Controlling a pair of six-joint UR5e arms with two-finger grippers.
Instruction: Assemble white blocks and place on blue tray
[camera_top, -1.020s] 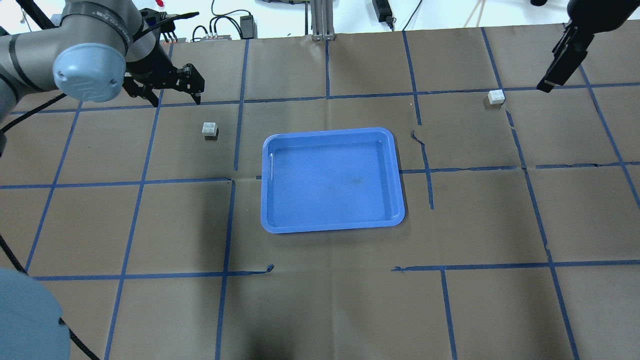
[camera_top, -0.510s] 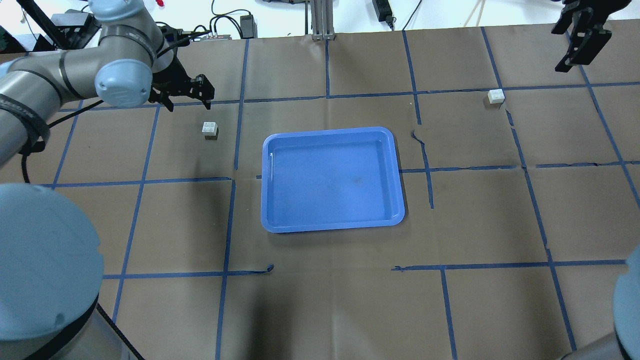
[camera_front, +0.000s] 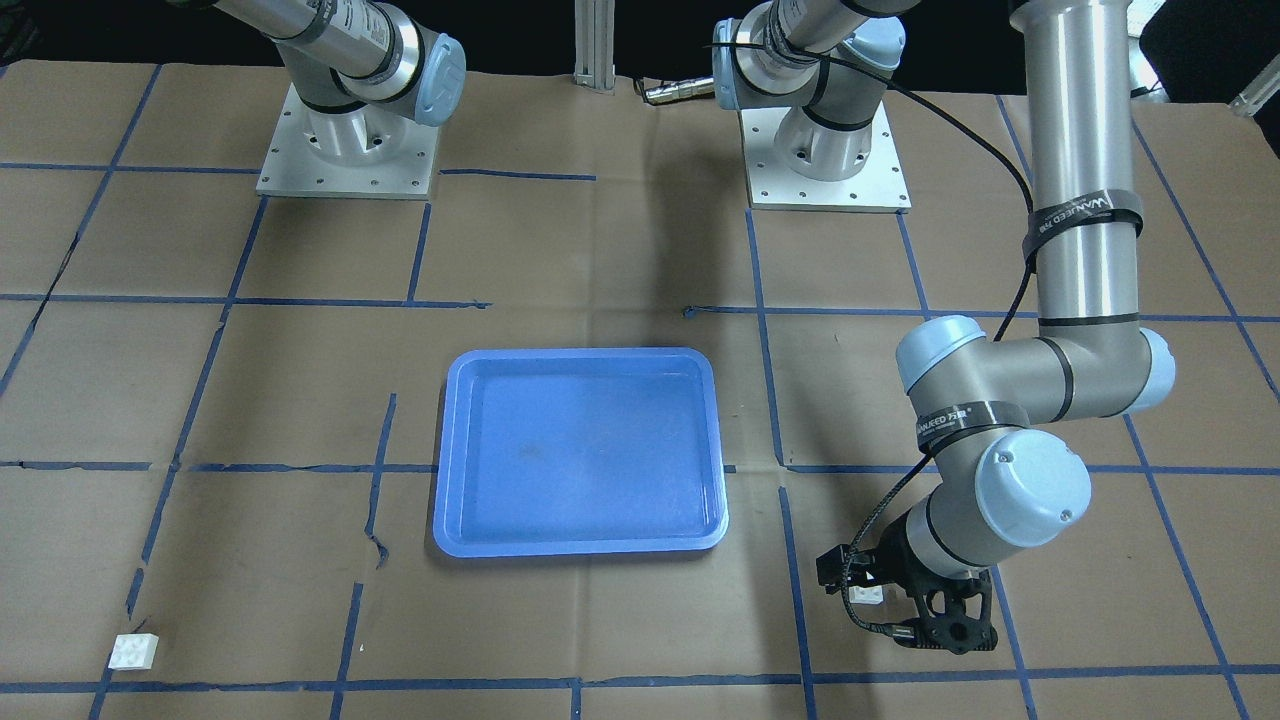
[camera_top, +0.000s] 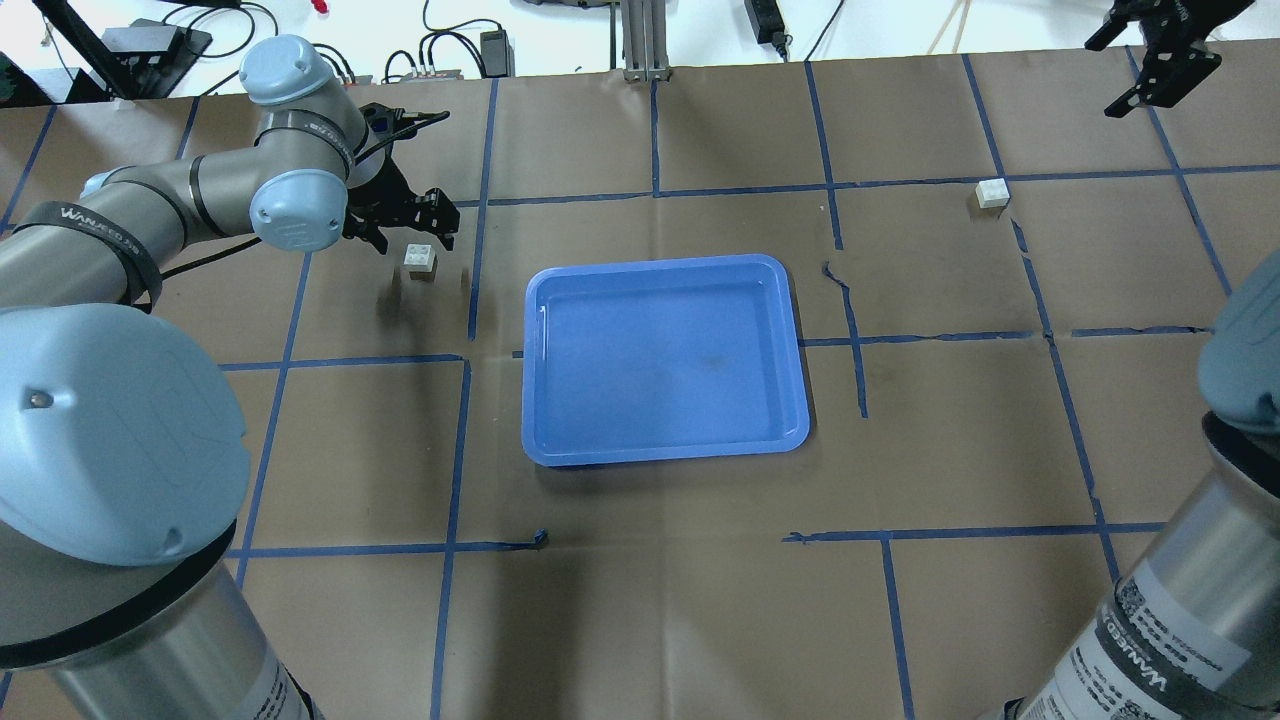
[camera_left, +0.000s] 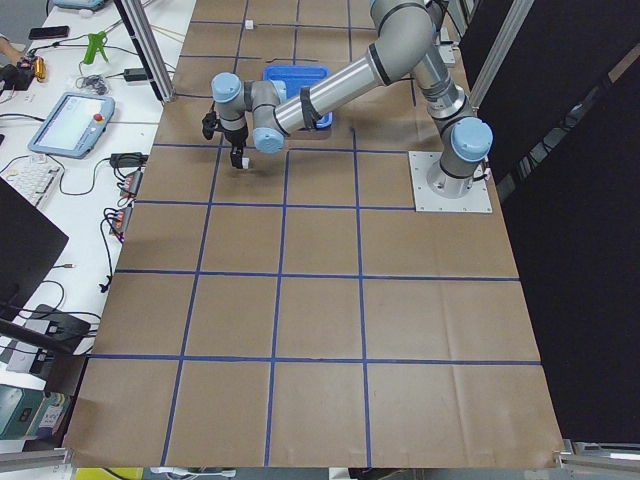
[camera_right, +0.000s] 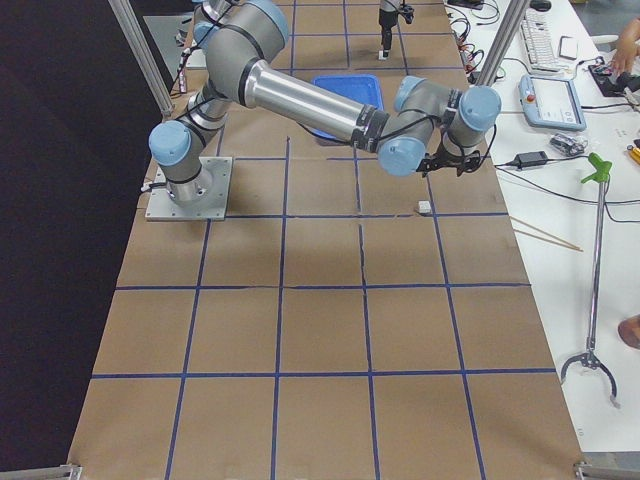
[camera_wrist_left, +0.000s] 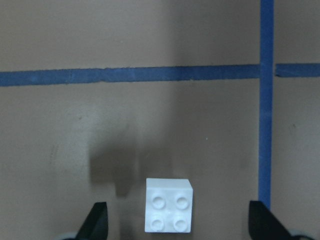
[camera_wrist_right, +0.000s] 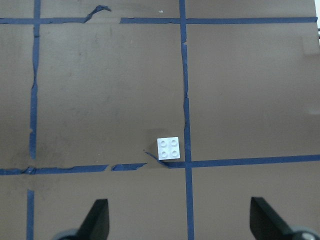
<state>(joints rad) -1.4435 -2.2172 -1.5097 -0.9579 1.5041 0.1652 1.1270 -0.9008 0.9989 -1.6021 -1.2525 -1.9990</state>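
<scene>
One white block (camera_top: 420, 259) lies studs up on the paper, left of the blue tray (camera_top: 665, 360), which holds nothing. My left gripper (camera_top: 412, 235) hangs open just above it. In the left wrist view the block (camera_wrist_left: 169, 212) sits between the two fingertips (camera_wrist_left: 97, 220), nearer the left one, and touches neither. The other white block (camera_top: 992, 193) lies at the far right, studs up. My right gripper (camera_top: 1150, 65) is open and high at the far right edge, well away from that block (camera_wrist_right: 168, 148).
Brown paper with blue tape lines covers the table. Cables and power bricks (camera_top: 495, 50) lie beyond the far edge. Both arm bases (camera_front: 345, 150) stand at the robot's side. In the front view the tray (camera_front: 580, 450) is central and the right-hand block (camera_front: 134, 651) lies at the lower left.
My left gripper has moved right and toward the left block and now hangs over it. My right gripper has drawn back from the right block toward the far right corner.
</scene>
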